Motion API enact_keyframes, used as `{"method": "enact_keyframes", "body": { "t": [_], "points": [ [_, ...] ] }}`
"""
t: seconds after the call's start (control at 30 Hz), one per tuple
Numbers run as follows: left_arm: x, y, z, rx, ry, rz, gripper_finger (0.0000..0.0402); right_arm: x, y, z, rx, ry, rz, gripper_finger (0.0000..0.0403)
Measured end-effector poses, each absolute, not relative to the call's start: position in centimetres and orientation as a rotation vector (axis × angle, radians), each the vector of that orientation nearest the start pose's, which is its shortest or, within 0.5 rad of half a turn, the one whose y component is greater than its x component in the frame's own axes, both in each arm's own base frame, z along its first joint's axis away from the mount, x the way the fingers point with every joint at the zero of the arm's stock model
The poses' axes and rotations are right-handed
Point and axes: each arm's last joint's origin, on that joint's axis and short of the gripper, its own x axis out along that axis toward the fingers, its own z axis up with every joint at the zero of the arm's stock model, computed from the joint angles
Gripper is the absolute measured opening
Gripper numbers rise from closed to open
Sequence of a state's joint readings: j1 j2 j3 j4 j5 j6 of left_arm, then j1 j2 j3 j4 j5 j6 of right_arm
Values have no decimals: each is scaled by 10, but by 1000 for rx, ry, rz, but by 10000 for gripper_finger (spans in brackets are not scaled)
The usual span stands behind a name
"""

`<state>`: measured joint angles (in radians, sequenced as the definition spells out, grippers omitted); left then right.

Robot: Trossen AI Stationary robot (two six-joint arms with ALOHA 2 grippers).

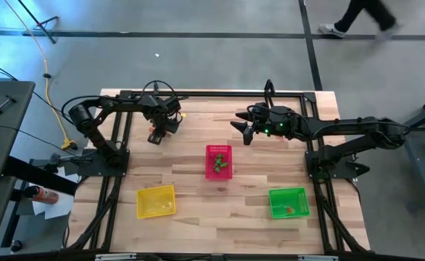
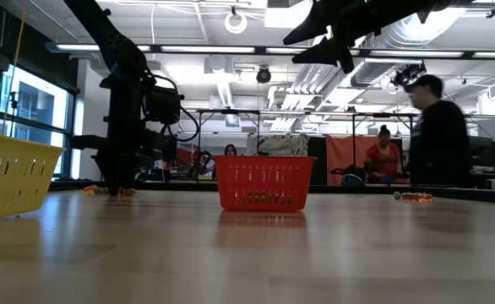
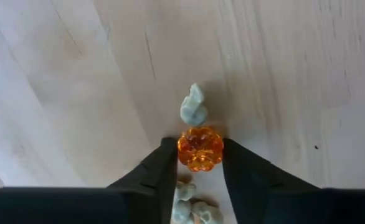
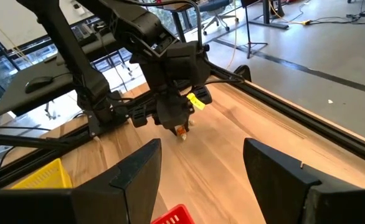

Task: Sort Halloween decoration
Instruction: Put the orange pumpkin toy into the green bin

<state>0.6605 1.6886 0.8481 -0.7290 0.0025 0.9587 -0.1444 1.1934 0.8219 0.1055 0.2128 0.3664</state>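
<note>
Two dark robot arms work over a wooden surface (image 1: 198, 188) that carries three small mesh baskets. The step in hand looks like a pick-up: the left gripper (image 3: 198, 158) is down at the far left of the surface, its two fingers (image 3: 161, 171) set either side of a tiny orange pumpkin trinket (image 3: 200, 148). The fingers sit right against the pumpkin's sides, half closed; whether they truly grip it cannot be told, as it rests on the wood. A pale ghost-shaped trinket (image 3: 194, 106) lies just beyond the pumpkin, and more pale trinkets (image 3: 195, 208) lie between the fingers, nearer the wrist. The next move probably calls for a firm squeeze, a straight lift clear of the neighbours, then a carry to a basket. The red basket (image 1: 219, 161) stands mid-surface, the yellow basket (image 1: 156, 201) near left, the green basket (image 1: 289, 202) near right. The right gripper (image 1: 243, 129) hangs above the far middle, fingers wide apart and empty.
</note>
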Motion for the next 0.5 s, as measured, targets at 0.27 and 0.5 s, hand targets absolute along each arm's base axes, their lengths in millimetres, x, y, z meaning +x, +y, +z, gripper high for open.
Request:
{"method": "enact_keyframes", "body": {
  "t": [0.27, 0.5],
  "points": [
    [204, 159, 134, 238, 1536, -197, 71, 262, -44, 291, 350, 198, -406, 222],
    [205, 160, 143, 214, 1538, -145, 73, 262, -45, 291, 348, 195, -421, 222]
  ]
}}
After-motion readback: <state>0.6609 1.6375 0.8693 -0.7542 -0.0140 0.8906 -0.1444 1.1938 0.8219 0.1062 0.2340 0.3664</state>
